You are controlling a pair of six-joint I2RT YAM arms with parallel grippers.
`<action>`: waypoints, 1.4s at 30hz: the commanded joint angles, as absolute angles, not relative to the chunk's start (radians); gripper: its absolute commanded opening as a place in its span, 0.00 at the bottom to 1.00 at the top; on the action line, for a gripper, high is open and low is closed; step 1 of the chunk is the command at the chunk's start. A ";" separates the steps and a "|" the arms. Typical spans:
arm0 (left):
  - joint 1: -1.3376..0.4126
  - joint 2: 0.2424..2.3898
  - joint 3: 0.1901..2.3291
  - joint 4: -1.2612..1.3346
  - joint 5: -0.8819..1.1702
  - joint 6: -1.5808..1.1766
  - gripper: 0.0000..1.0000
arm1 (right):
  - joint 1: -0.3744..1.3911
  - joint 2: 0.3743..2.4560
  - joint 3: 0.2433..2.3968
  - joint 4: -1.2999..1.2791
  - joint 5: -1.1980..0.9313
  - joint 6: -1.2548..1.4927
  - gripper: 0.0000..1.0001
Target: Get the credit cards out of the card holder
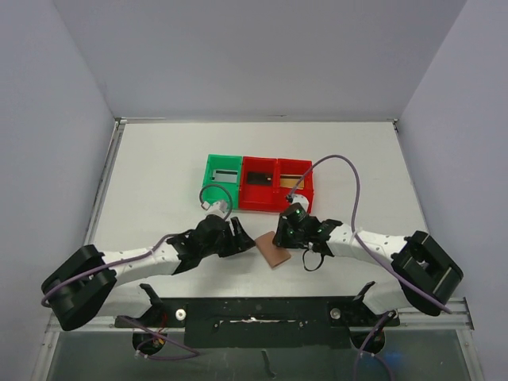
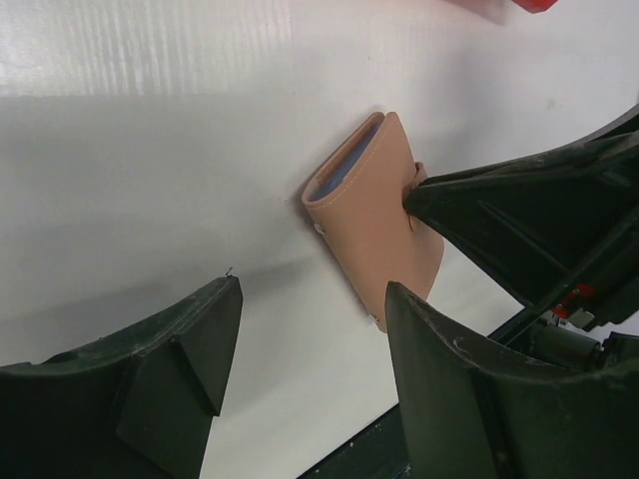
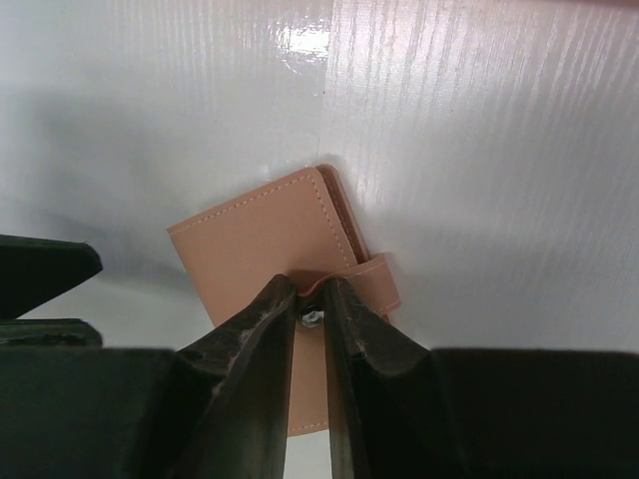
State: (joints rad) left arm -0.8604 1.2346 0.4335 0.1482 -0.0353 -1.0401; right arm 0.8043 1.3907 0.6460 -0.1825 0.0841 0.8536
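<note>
Near the arms' bases, the closed card holder (image 1: 274, 254) lies flat and askew on the table (image 1: 159, 182), squarely between the two grippers. The right gripper (image 3: 310, 291) is clenched on its closing tab (image 3: 377, 281). The left gripper (image 2: 315, 299), jaws spread and empty, sits just to the holder's left, likely placed to pin it. Beyond stand the green bin (image 1: 221, 179) and red bins (image 1: 275, 184).

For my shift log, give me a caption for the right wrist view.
Right end effector pinching the closing tab of the closed tan card holder lying on the white table.
</note>
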 commanded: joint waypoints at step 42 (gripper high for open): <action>-0.968 1.567 0.633 0.265 -0.092 -1.061 0.28 | 0.557 1.007 0.523 -0.271 -0.113 0.754 0.58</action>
